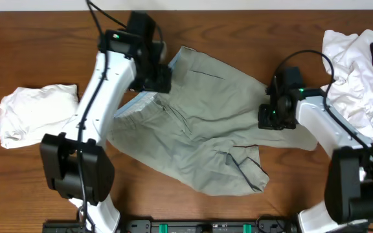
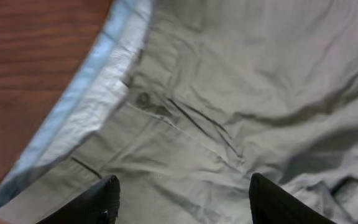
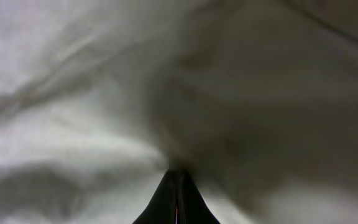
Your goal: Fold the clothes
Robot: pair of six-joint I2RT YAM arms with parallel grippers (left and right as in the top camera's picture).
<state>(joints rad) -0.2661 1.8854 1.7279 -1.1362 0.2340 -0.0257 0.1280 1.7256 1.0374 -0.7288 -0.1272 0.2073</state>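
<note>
Khaki shorts [image 1: 206, 129] lie spread mid-surface [image 1: 37, 52] in the overhead view, with one white garment [image 1: 34, 110] to the left and a white pile [image 1: 348, 65] to the right. Left wrist view: left jaws stand apart over the khaki cloth near the fly, gripping nothing. Right wrist view: right jaws are closed, pinching a fold of the shorts.
</note>
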